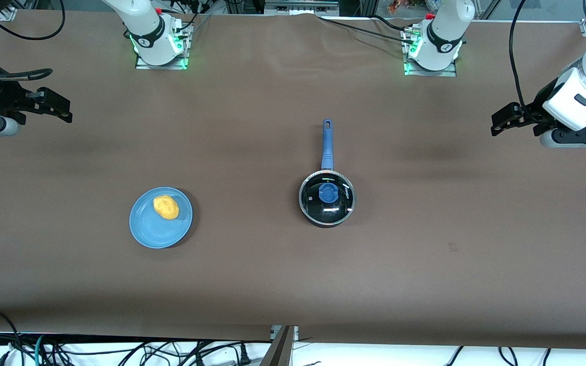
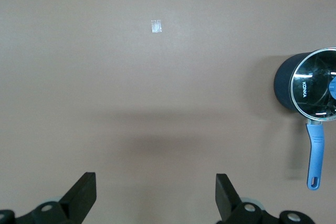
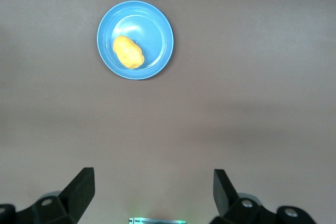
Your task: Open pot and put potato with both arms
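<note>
Front view: a brown-covered bench (image 1: 293, 284) carries the saucepan (image 1: 327, 198) near the middle, glass lid (image 1: 334, 209) on, blue handle pointing toward the arm bases. The potato (image 1: 166, 207) lies on a blue plate (image 1: 153, 231) toward the right arm's end. Both arms wait, the left gripper (image 1: 496, 122) and right gripper (image 1: 66, 109) hanging over the bench's ends.

Left wrist view: gripper fingers (image 2: 84, 192) spread; the lid reads "KONKA".

Right wrist view: fingers (image 3: 81, 187) spread, empty.

Brown-covered table (image 1: 272, 284), cables (image 1: 120, 351) along edge
</note>
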